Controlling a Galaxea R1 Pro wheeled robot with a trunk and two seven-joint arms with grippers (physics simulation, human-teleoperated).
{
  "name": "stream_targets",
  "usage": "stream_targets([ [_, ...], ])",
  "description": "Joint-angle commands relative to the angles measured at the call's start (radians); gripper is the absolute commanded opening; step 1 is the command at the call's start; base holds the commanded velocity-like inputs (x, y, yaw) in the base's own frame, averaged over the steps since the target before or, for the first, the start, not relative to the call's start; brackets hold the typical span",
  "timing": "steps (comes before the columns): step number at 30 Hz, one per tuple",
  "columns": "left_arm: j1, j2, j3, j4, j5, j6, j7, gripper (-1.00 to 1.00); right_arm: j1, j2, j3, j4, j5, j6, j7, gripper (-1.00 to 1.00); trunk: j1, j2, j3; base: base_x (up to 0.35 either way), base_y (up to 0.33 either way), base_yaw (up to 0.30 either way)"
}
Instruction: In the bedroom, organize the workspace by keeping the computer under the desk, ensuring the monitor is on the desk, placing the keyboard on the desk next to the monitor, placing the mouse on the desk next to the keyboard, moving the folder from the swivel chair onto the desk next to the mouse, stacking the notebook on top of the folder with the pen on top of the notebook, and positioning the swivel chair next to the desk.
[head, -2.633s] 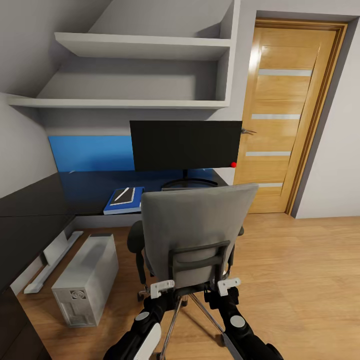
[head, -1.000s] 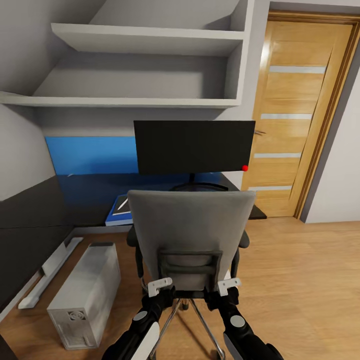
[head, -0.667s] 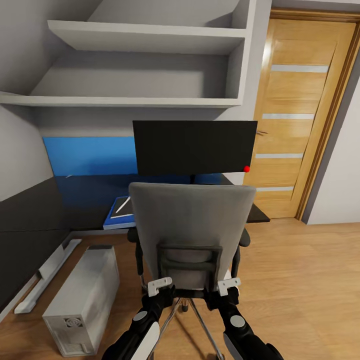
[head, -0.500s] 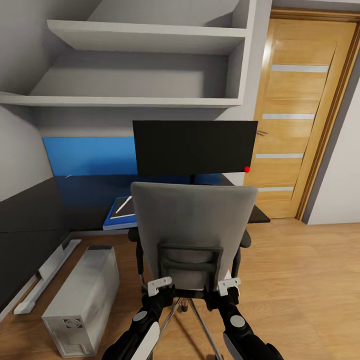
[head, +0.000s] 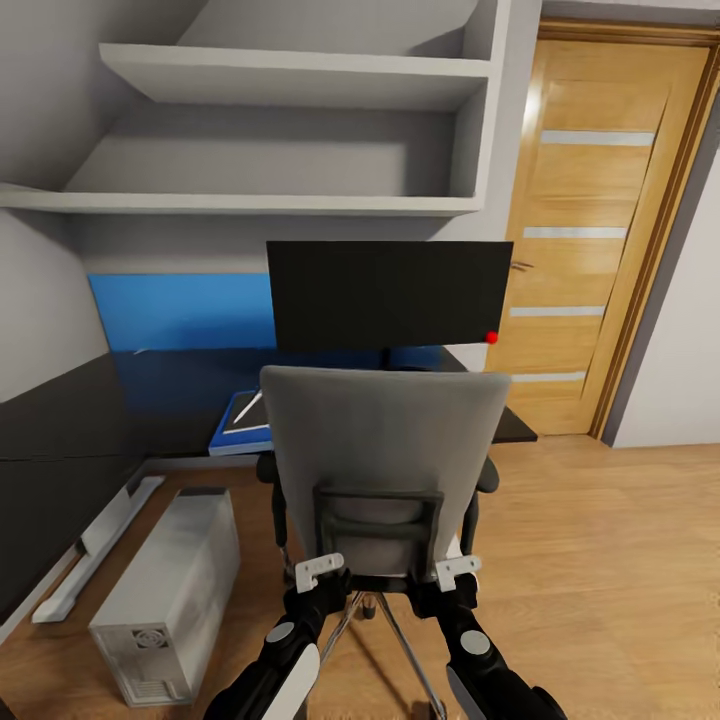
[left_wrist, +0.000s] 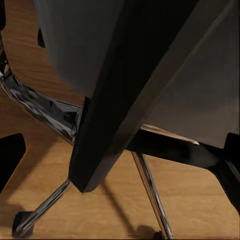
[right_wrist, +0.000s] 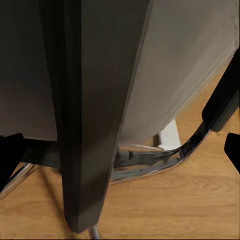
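Observation:
The grey swivel chair (head: 385, 450) stands with its back to me, close to the black desk (head: 110, 405). My left gripper (head: 321, 574) and right gripper (head: 457, 571) sit at the foot of its backrest, both open, each with a black frame bar (left_wrist: 115, 100) (right_wrist: 85, 100) between its spread fingers. The monitor (head: 390, 295) stands on the desk behind the chair. Left of the chair, the blue folder (head: 232, 438) lies on the desk with the notebook (head: 246, 415) and pen (head: 251, 404) on top. The computer (head: 165, 590) lies on the floor under the desk. Keyboard and mouse are hidden.
A wooden door (head: 590, 230) is at the right, with open wood floor (head: 600, 560) before it. Grey wall shelves (head: 290, 80) hang above the desk, and a blue panel (head: 180, 310) runs along the wall. A white bar (head: 90, 550) lies beside the computer.
The chair has rolled closer to the desk and squared up, with me following. Over the last second the picture barely shifts. Both grippers stay at the backrest's foot.

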Motion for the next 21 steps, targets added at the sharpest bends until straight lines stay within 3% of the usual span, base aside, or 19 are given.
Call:
stream_targets([
  [1, -0.001, 0.001, -0.003, -0.002, 0.006, 0.004, 0.007, 1.00, -0.001, -0.001, 0.006, -0.002, -0.006, 0.005, -0.009, 1.00, -0.001, -0.001, -0.001, -0.276, -0.006, 0.000],
  [21, 0.001, 0.003, -0.002, -0.015, 0.008, 0.008, 0.004, 1.00, -0.001, -0.002, 0.007, -0.005, -0.009, 0.019, -0.008, 1.00, -0.001, -0.001, -0.001, -0.330, -0.045, 0.000],
])
